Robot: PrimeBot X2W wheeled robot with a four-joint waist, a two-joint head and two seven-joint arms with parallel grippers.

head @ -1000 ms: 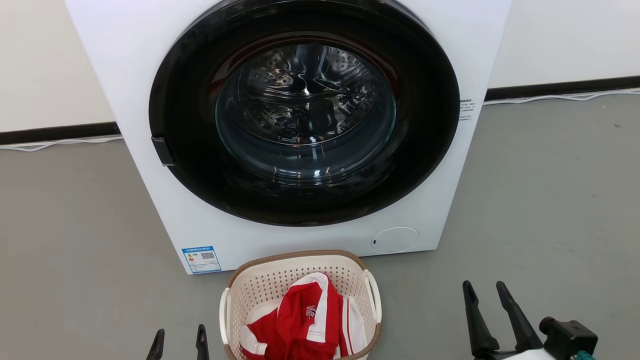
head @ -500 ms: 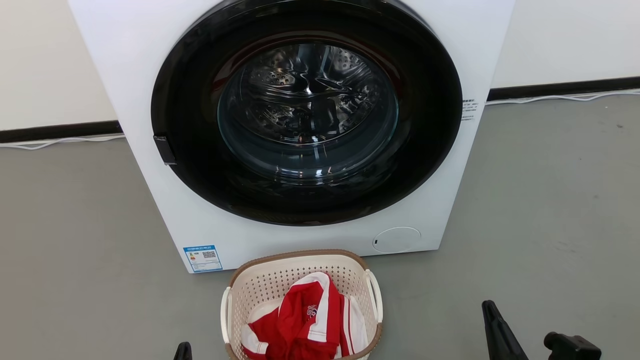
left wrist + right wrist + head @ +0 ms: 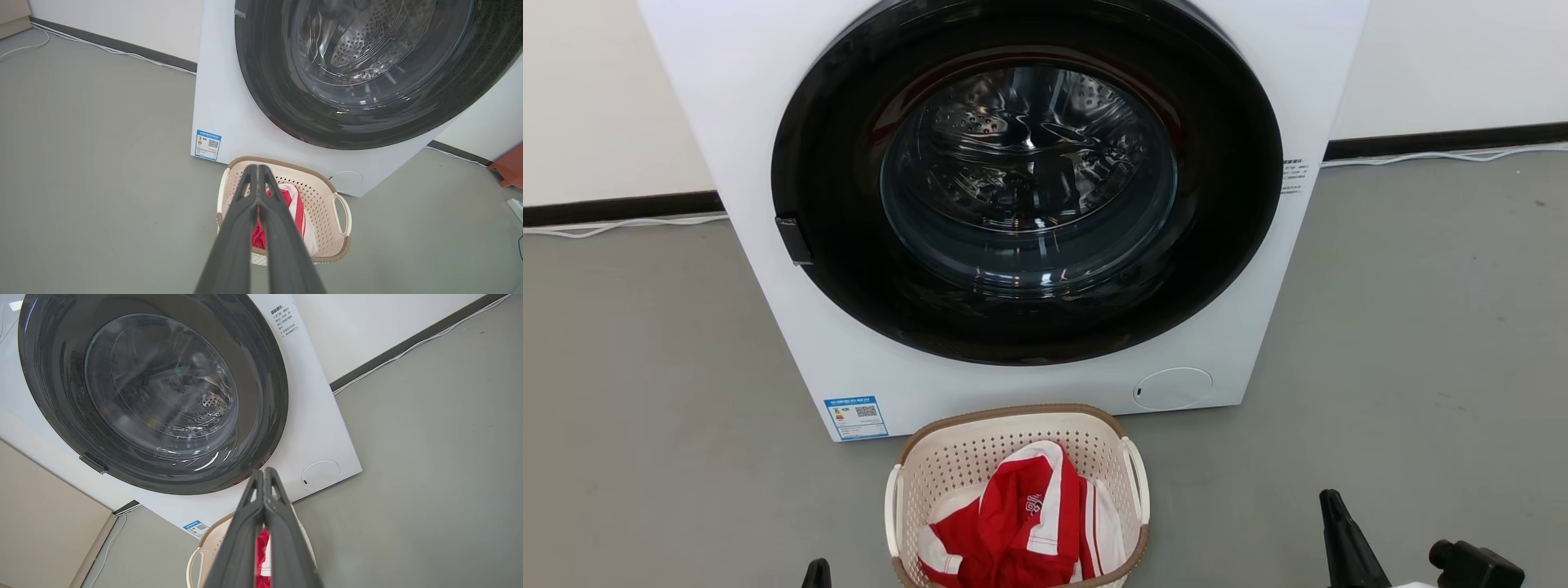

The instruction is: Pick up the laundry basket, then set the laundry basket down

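Observation:
The laundry basket (image 3: 964, 465), cream-white and perforated with a brown rim and white loop handles, stands on the grey floor just in front of the washing machine. A red and white garment (image 3: 1021, 523) lies inside it. My left gripper (image 3: 817, 573) is low to the basket's left, apart from it; in the left wrist view its fingers (image 3: 258, 167) are pressed together, shut on nothing, pointing over the basket (image 3: 322, 204). My right gripper (image 3: 1333, 500) is well to the basket's right. It is also shut and empty (image 3: 263, 471), with the basket (image 3: 212, 535) behind its fingers.
A white front-loading washing machine (image 3: 768, 163) with a dark round door (image 3: 1029, 188), closed, stands close behind the basket. A white cable (image 3: 1421, 155) runs along the wall's dark skirting. A reddish-brown object (image 3: 508, 169) sits on the floor at the far right.
Both grippers went from open to shut and sank toward the bottom edge of the head view. The head view has shifted slightly. The basket stayed put.

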